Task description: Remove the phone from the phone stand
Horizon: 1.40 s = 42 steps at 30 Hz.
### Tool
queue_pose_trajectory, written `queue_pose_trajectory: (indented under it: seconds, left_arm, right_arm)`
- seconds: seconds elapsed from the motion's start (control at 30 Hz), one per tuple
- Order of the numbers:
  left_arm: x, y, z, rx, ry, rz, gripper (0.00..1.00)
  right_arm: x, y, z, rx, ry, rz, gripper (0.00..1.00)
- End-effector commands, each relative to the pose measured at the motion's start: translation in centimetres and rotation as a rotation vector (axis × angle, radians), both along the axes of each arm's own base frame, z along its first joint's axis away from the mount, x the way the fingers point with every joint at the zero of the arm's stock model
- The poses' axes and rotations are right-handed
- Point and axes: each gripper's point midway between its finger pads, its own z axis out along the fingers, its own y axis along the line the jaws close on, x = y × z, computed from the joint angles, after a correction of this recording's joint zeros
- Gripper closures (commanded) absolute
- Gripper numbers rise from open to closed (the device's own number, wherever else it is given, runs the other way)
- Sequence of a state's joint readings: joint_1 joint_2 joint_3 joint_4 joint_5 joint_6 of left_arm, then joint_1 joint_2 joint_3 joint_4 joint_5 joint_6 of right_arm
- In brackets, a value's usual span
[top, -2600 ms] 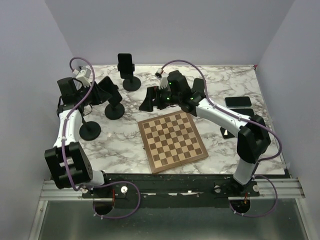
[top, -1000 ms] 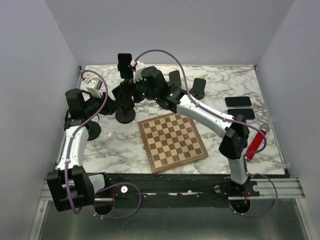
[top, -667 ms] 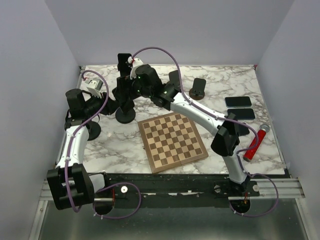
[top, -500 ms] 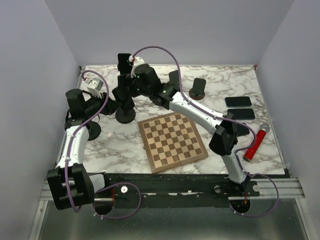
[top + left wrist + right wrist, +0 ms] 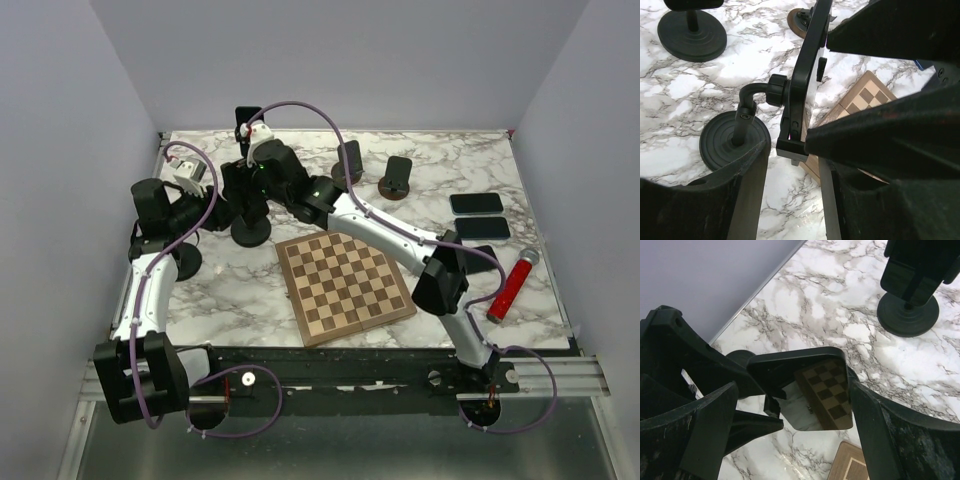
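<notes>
The phone [image 5: 810, 385] sits upright in the clamp of a black phone stand [image 5: 251, 232] at the table's back left. In the right wrist view its screen mirrors the chessboard. My right gripper [image 5: 792, 390] is open with a finger on each side of the phone; the right finger [image 5: 865, 410] touches its edge and the left stands close. In the left wrist view the phone [image 5: 807, 65] shows edge-on. My left gripper [image 5: 790, 165] is open, its fingers flanking the clamp's lower end above the stand base [image 5: 735, 140]. In the top view the right gripper [image 5: 247, 182] partly hides the phone.
A second stand with a phone [image 5: 246, 122] stands at the back edge. Two small stands [image 5: 398, 176] are at back centre and a bare base [image 5: 182, 262] is at left. A chessboard [image 5: 345, 280] lies mid-table. Three phones [image 5: 476, 203] and a red microphone [image 5: 510, 286] lie at right.
My right arm has swung from the table's middle to the back left and brought its gripper over the phone. My left gripper has opened further and shifted a little.
</notes>
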<state>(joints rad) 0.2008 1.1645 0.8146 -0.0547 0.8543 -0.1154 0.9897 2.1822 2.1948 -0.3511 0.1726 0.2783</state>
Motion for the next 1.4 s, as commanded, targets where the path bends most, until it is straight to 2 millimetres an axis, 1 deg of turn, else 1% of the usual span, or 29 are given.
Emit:
queue_pose_trajectory:
  seconds: [0.0,0.13,0.33,0.6,0.67,0.73,0.8,0.87,0.9,0.97,1.0,1.07,1.1,1.13,1.17,1.23,1.27,1.37]
  left_arm:
    - [-0.4,0.6,0.4,0.047,-0.028,0.041,0.48]
    - [-0.4,1.0,0.5,0.058,-0.029,0.067,0.49]
    - [-0.3,1.0,0.4,0.056,-0.024,0.070,0.51]
    - [-0.4,0.6,0.5,0.039,-0.026,0.045,0.52]
    - [-0.5,0.1,0.7,0.021,-0.034,0.021,0.52]
    - [-0.5,-0.1,0.7,0.008,-0.032,0.005,0.52]
    - [-0.4,-0.2,0.6,-0.001,-0.015,-0.005,0.52]
    - [-0.3,-0.4,0.7,-0.015,-0.011,-0.024,0.51]
    - [-0.3,-0.5,0.8,-0.021,-0.011,-0.031,0.51]
    - [-0.2,-0.5,0.9,-0.020,-0.015,-0.028,0.51]
    - [-0.1,-0.4,0.8,-0.016,-0.014,-0.020,0.51]
    - [0.1,-0.3,0.9,-0.012,-0.027,-0.018,0.51]
    - [0.1,-0.6,1.2,-0.019,-0.040,-0.035,0.53]
    - [-0.1,-0.8,1.1,-0.031,-0.037,-0.052,0.56]
    - [0.1,-0.9,1.4,-0.034,-0.058,-0.059,0.57]
    - [0.3,-0.9,1.1,-0.035,-0.045,-0.068,0.58]
    - [0.3,-1.0,1.2,-0.040,-0.042,-0.078,0.58]
    - [0.4,-1.4,1.5,-0.061,-0.056,-0.094,0.58]
  right_arm:
    - [0.1,1.0,-0.5,-0.029,-0.040,-0.021,0.00]
    - [0.9,0.9,-1.2,-0.060,-0.057,-0.057,0.01]
    - [1.0,1.3,-2.2,-0.092,-0.075,-0.058,0.08]
    - [1.3,1.6,-2.5,-0.110,-0.102,-0.081,0.09]
    - [1.4,1.5,-2.4,-0.114,-0.110,-0.082,0.18]
    - [1.3,1.6,-2.4,-0.118,-0.118,-0.069,0.40]
    - [1.2,1.7,-2.2,-0.127,-0.128,-0.040,0.48]
    - [1.2,1.7,-2.0,-0.124,-0.129,-0.025,0.63]
    - [1.1,1.7,-2.0,-0.124,-0.127,-0.015,0.65]
    - [1.1,1.7,-2.1,-0.128,-0.127,0.003,0.74]
    - [1.1,1.7,-2.1,-0.133,-0.130,0.008,0.80]
    - [1.3,1.6,-2.2,-0.130,-0.117,0.026,0.96]
    - [1.4,1.5,-2.2,-0.115,-0.097,0.048,0.99]
    - [1.3,1.6,-2.1,-0.090,-0.069,0.082,0.99]
    - [1.5,1.4,-2.0,-0.069,-0.048,0.104,0.99]
    - [1.8,1.2,-2.0,-0.044,-0.021,0.139,0.99]
    - [1.6,1.2,-1.9,-0.030,-0.005,0.176,0.99]
    - [1.8,0.9,-1.7,-0.016,0.009,0.205,0.99]
